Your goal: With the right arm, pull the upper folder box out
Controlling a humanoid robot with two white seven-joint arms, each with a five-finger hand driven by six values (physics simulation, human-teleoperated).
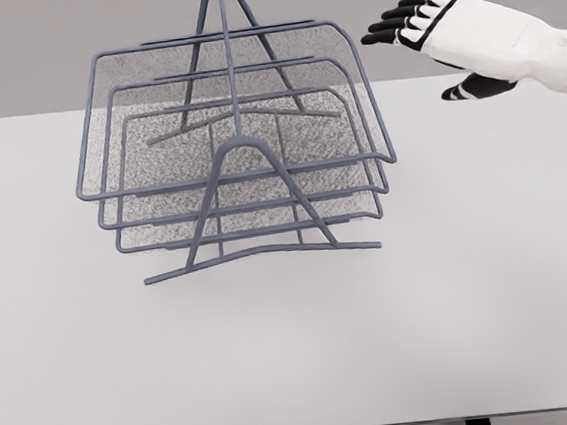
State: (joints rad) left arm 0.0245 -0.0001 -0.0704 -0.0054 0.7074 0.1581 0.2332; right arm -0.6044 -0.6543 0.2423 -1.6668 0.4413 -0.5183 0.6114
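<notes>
The right robot hand (448, 41) hovers with fingers spread, holding nothing; the upper folder box (228, 107) lies just left, apart.

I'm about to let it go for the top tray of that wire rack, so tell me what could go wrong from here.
1. The right robot hand is open, up beside the rack's far right corner and touching nothing. A wide approach could knock the rack instead of catching the upper tray.
2. The three mesh trays sit close together, so fingers might hook the middle tray as well.
3. The rack stands loose on thin wire feet on the white table; pulling may drag or tip it.
</notes>
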